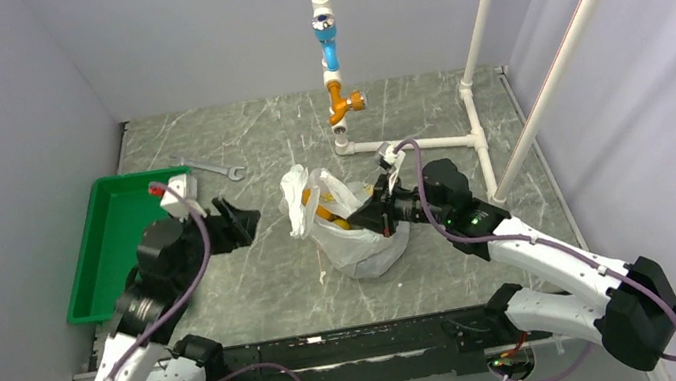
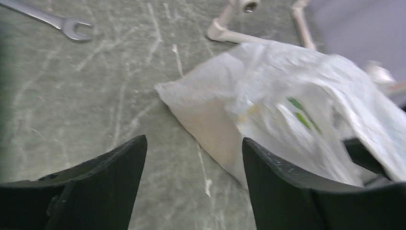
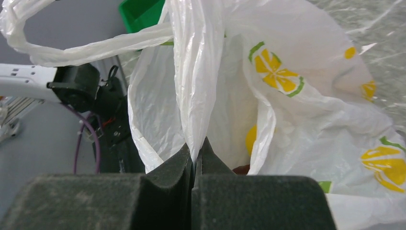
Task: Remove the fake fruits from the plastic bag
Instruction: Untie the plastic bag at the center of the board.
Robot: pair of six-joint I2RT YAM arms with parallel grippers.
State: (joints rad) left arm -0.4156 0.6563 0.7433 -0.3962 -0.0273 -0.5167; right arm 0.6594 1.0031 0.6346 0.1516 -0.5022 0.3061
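The plastic bag [image 1: 363, 247] stands crumpled mid-table, white with yellow fruit prints, its handle loops up at its left. My right gripper [image 1: 376, 213] is shut on a fold of the bag's upper edge [image 3: 196, 96] and holds it up. In the right wrist view a yellow fruit [image 3: 251, 139] and a sliver of a dark red one [image 3: 242, 169] show inside the bag. The green fruit is hidden. My left gripper [image 1: 245, 220] is open and empty, just left of the bag and apart from it. In the left wrist view the bag [image 2: 287, 110] lies past the right fingertip [image 2: 253, 153].
A green tray [image 1: 115, 244] sits at the left edge, under my left arm. A wrench [image 1: 215, 171] lies behind my left gripper. A white pipe frame [image 1: 428, 144] with blue and orange valves stands behind the bag. Walls close in on three sides.
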